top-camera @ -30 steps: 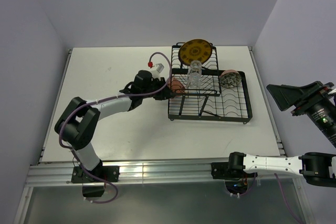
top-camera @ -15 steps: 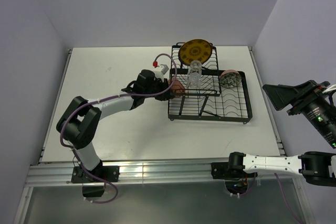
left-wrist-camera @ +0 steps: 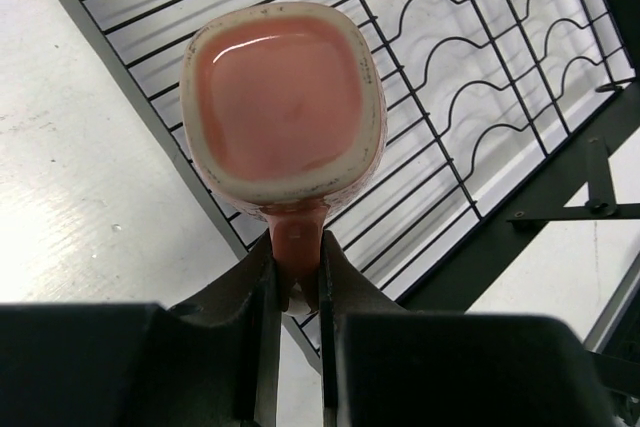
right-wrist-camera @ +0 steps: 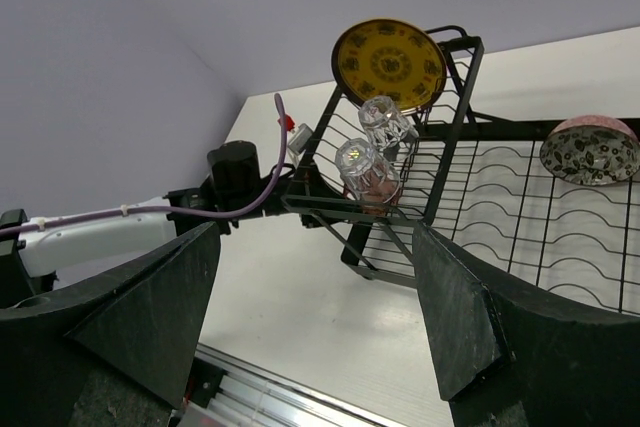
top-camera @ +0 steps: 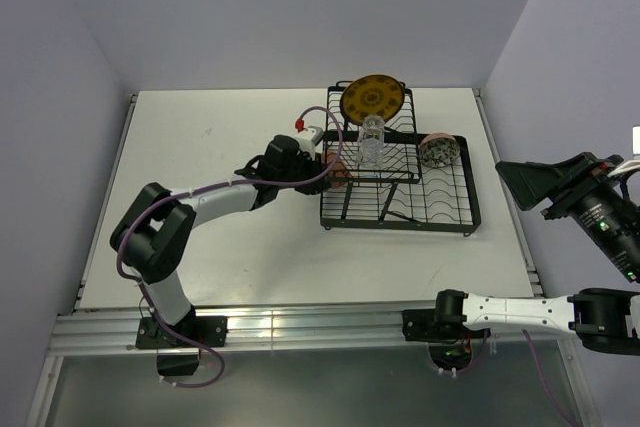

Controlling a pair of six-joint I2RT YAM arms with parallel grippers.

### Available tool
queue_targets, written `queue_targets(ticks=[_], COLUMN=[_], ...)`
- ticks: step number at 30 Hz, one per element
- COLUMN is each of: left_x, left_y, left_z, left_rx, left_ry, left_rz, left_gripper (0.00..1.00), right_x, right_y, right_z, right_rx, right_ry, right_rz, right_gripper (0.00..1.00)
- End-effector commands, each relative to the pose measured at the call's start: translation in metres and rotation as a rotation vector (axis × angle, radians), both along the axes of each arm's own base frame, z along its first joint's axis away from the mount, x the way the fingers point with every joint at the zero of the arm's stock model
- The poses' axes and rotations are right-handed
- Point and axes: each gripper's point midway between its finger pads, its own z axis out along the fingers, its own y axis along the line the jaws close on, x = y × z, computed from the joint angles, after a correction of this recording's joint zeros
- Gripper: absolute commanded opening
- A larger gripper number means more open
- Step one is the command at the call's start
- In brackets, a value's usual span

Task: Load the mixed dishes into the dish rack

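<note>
One table (top-camera: 230, 247) carries the dish rack (top-camera: 400, 225), far right, holding four dishes (top-camera: 371, 97); the left end effector (left-wrist-camera: 293, 287), clamped on a pink cup's (left-wrist-camera: 282, 102) handle over its left edge, should next lower and release it, the right end effector (right-wrist-camera: 316, 297) gaping.

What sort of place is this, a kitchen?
Probably a robot test booth, not a kitchen: a white table boxed in by blank walls, robot arms bolted to a metal rail, and a lone dish rack.
</note>
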Motion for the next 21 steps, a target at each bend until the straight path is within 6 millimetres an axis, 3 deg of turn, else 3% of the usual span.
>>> queue_targets(ticks=[1, 21], left_x=[0.014, 0.009], left_y=[-0.021, -0.023], left_z=[0.044, 0.035], left_rx=[-0.06, -0.115], left_ry=[-0.148, -0.124], left_rz=[-0.04, -0.03], left_gripper=[0.0, 0.0], right_x=[0.005, 0.006], right_y=[0.009, 0.016], right_z=[0.0, 0.002], right_rx=[-0.003, -0.022], right_ry=[0.009, 0.017], right_rz=[-0.019, -0.014], right_gripper=[0.85, 0.85])
